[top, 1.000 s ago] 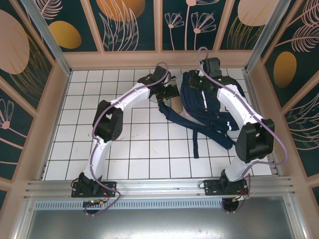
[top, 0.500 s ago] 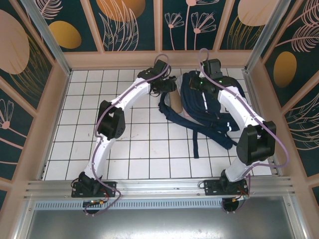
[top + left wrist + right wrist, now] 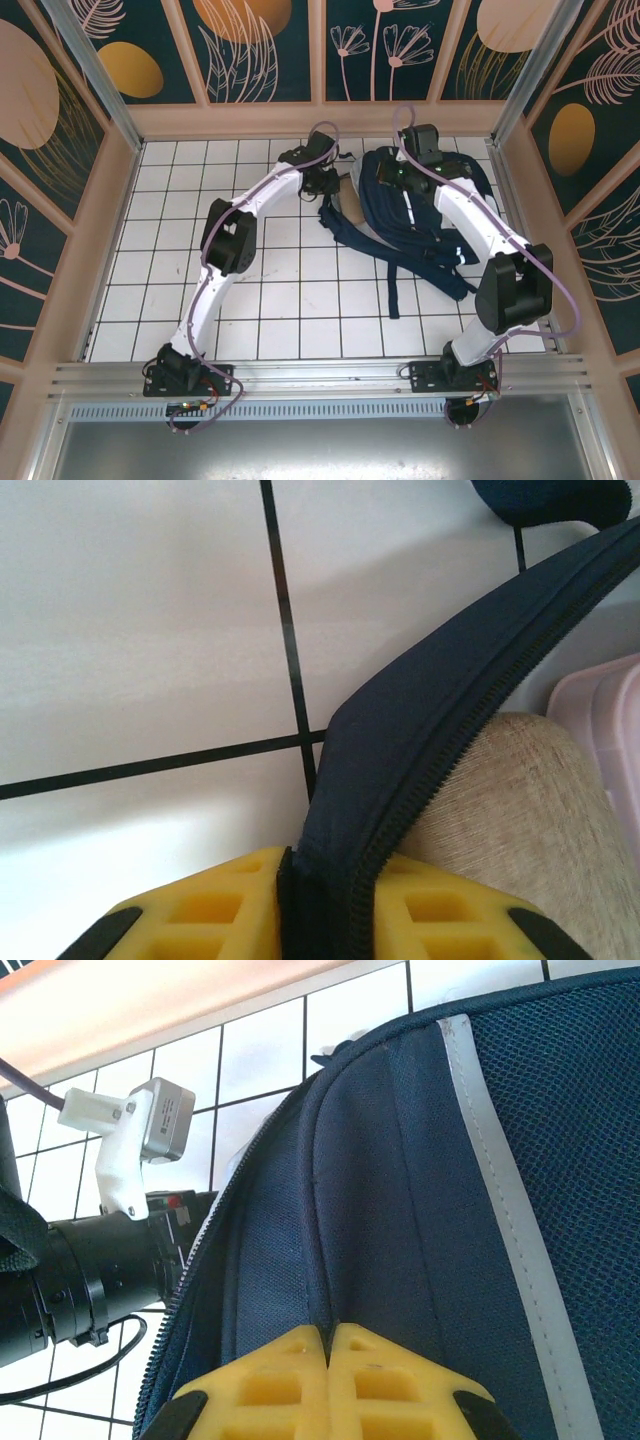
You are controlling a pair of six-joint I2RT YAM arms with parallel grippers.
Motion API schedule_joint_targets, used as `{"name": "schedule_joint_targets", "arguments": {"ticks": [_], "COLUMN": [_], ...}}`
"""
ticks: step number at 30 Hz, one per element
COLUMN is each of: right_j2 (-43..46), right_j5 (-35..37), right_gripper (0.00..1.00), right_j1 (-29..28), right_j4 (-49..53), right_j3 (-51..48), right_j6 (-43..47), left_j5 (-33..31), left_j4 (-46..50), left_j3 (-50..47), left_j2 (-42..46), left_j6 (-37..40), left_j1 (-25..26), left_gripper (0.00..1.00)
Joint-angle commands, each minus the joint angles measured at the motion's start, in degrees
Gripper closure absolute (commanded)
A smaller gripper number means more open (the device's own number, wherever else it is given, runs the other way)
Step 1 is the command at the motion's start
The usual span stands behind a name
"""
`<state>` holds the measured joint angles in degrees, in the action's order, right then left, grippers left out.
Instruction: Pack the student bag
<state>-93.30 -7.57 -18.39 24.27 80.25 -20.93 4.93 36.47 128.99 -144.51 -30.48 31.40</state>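
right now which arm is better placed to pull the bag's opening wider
Left. The left gripper pinches the open zip edge; the right gripper is shut on a fold of the bag, probably steadying it.

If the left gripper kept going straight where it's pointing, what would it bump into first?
The student bag: its zippered edge is pinched in the left gripper. Beyond that, probably the white tiled table, though depth is hard to judge.

Beige fabric item (image 3: 500,800) lying far centre inside the open bag, pink plastic piece (image 3: 605,730) sitting just beside it; floral wall panels (image 3: 260,50) standing far.
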Motion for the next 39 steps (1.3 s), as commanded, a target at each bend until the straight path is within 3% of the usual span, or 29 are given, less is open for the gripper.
{"name": "schedule_joint_targets", "arguments": {"ticks": [1, 3, 4, 8, 14, 23, 27, 28, 30, 32, 39], "right_j2": [-1.55, -2.85, -3.50, -7.67, -13.61, -25.51, -28.26, -28.19, -26.95, -24.02, -5.12], "right_j5": [-0.80, -1.17, -1.21, -0.50, -2.81, -9.61, -11.51, -11.35, -10.60, -8.87, -1.21], "right_gripper": [1.00, 1.00, 1.00, 1.00, 1.00, 1.00, 1.00, 1.00, 0.88, 0.83, 0.65], "right_j1": [-1.50, -1.98, -2.31, -3.75, -5.81, -12.36, -13.98, -14.11, -14.22, -14.23, -13.34], "right_j4": [-1.41, -1.90, -2.02, -2.16, -2.19, 0.82, 2.21, 2.40, 3.00, 2.65, -2.74], "right_j3": [1.52, 2.60, 3.23, 6.70, 13.87, 31.83, 35.86, 35.63, 33.75, 29.41, 3.14], "right_j6": [0.51, 0.93, 1.25, 3.42, 5.47, 9.17, 8.78, 8.67, 8.02, 6.96, -1.02], "left_j5": [0.04, -0.50, -0.83, -3.22, -9.48, -18.78, -14.90, -13.20, -10.66, -10.03, -8.97], "left_j4": [-4.74, -7.10, -7.57, -7.97, -14.28, -15.07, -20.24, -22.05, -24.42, -24.80, -24.95], "left_j3": [-7.26, -11.57, -12.85, -18.50, -35.47, -55.72, -64.94, -66.67, -69.12, -69.50, -67.78], "left_j2": [6.25, 9.07, 9.85, 13.52, 26.78, 45.00, 52.12, 52.87, 53.54, 52.86, 49.45], "left_j6": [-0.41, -1.13, -1.54, -4.17, -8.87, -17.53, -22.16, -22.88, -24.41, -24.72, -24.85], "left_j1": [-0.88, -1.03, -1.16, -2.28, -3.14, -3.71, -3.64, -3.58, -3.17, -2.30, -0.29], "left_gripper": [0.83, 0.98, 1.00, 1.00, 1.00, 1.00, 1.00, 1.00, 1.00, 1.00, 1.00]}}
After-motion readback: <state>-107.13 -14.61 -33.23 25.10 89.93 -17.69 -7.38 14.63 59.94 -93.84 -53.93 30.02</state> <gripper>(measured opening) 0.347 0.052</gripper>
